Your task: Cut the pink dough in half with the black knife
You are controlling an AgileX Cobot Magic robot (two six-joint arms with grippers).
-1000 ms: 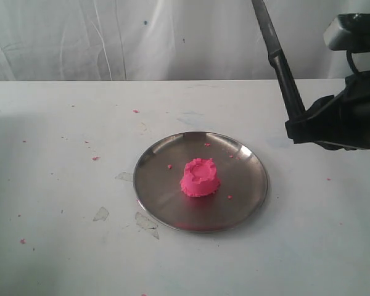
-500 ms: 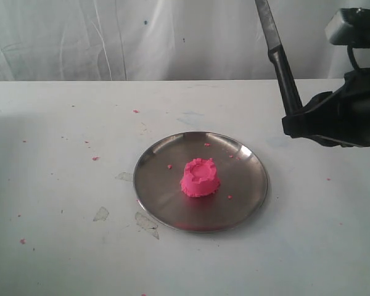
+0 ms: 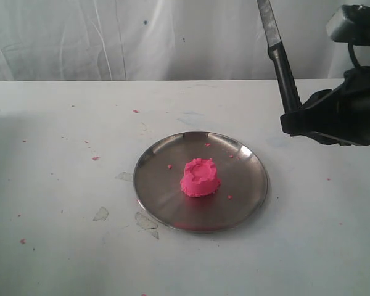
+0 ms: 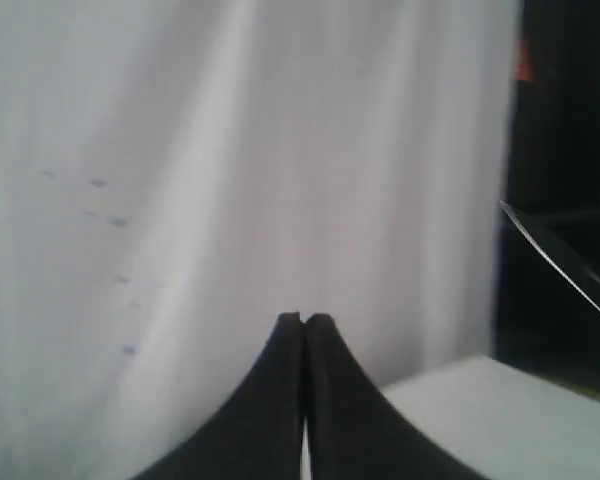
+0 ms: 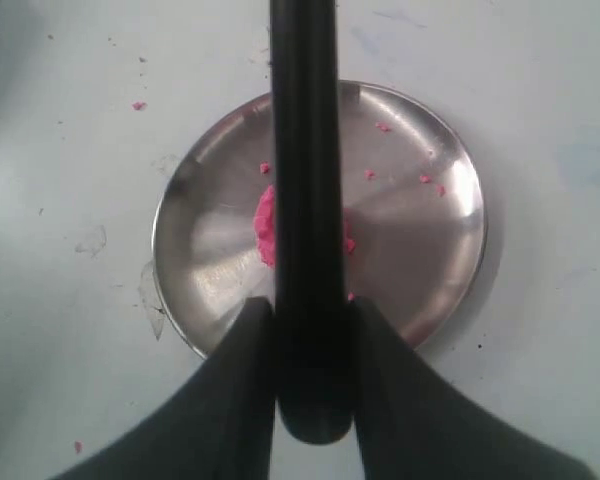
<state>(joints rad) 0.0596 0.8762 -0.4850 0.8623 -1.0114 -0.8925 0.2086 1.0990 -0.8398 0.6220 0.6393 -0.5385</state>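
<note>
One pink dough (image 3: 200, 177) lump sits whole on one steel plate (image 3: 246, 192) on the tabletop (image 3: 61, 246), while the right end effector (image 5: 308, 330) clamps one black knife (image 3: 281, 66) aloft and the left end effector (image 4: 304, 325) is pressed together, empty.

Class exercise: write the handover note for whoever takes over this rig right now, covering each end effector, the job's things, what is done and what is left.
Right end effector: shut on the knife, held in the air right of the plate, blade pointing up.
Left end effector: shut, holding nothing, facing the backdrop.
Dough: one whole lump in the middle of the plate.
Done: knife picked up.
Left: bring the blade down over the dough and cut it in half.
</note>
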